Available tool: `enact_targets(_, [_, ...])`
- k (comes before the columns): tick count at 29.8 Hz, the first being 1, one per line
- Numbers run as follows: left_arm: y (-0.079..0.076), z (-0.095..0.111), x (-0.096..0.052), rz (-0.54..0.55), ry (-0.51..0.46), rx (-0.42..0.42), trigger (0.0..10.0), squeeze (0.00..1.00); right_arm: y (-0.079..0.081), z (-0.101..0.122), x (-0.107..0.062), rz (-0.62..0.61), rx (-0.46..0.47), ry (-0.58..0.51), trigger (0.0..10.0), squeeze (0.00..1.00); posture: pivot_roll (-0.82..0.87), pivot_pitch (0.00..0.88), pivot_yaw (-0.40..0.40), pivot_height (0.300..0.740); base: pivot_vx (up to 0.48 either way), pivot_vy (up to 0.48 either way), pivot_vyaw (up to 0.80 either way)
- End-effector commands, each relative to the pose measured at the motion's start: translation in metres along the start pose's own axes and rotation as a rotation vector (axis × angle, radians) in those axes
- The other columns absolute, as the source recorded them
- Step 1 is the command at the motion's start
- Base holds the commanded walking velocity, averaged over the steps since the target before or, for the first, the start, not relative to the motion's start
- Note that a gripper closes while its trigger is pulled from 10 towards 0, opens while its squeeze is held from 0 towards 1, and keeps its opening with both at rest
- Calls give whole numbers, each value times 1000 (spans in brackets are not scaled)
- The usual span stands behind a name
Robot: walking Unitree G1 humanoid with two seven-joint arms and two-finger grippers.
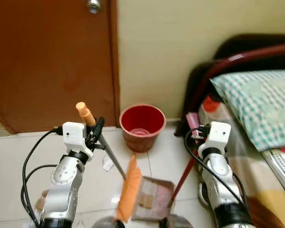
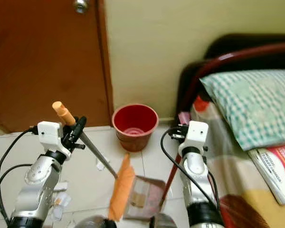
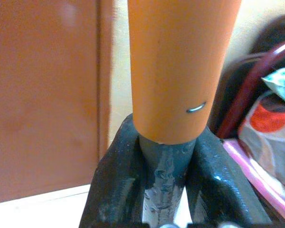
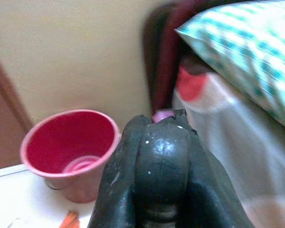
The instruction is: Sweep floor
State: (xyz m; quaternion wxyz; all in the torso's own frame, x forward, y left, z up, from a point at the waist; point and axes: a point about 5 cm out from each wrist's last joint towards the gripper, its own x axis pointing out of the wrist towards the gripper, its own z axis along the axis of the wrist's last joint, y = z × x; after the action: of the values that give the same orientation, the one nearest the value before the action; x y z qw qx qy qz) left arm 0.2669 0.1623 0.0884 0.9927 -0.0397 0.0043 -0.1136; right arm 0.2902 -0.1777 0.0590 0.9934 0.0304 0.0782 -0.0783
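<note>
My left gripper [image 1: 97, 129] is shut on the broom's grey handle [image 1: 111, 156], just below its orange grip [image 1: 84, 113]. The wrist view shows that grip [image 3: 180, 66] close up, with the black fingers [image 3: 114, 185] on both sides of the rod. The orange broom head [image 1: 129, 187] rests on the floor at the mouth of a brown dustpan [image 1: 154, 192] that holds scraps. My right gripper [image 1: 194, 131] is shut on the top of the dustpan's red handle [image 1: 182, 179], beside the bed. A red bucket [image 1: 141, 124] stands against the wall ahead, between the two arms.
A brown door [image 1: 47, 61] is at the left. A bed with a dark red frame [image 1: 237, 59], a checked pillow [image 1: 261, 104] and a magazine [image 1: 280, 164] fills the right. Paper scraps [image 1: 108, 164] lie on the white tiles, and more scraps [image 2: 61, 197] by my left arm.
</note>
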Motion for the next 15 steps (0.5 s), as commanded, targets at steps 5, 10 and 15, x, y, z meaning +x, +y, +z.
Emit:
enact_targets(5, [-8, -2, 1, -24, 17, 14, 10000, 0, -4, 4, 3, -12, -6, -5, 10000, 0, -34, 81, -32, 740, 0, 402, -413])
enact_targets(10, [-4, 2, 5, -29, 12, 37, 10000, 0, 6, 10, 7, 14, -6, -28, 10000, 0, -35, 68, 1, 740, 0, 0, -163])
enact_targets(15, [-4, 8, 10, -37, 4, 76, 10000, 0, 10, 16, 11, 21, -4, -42, 10000, 0, -27, 80, 4, 740, 0, 0, 0])
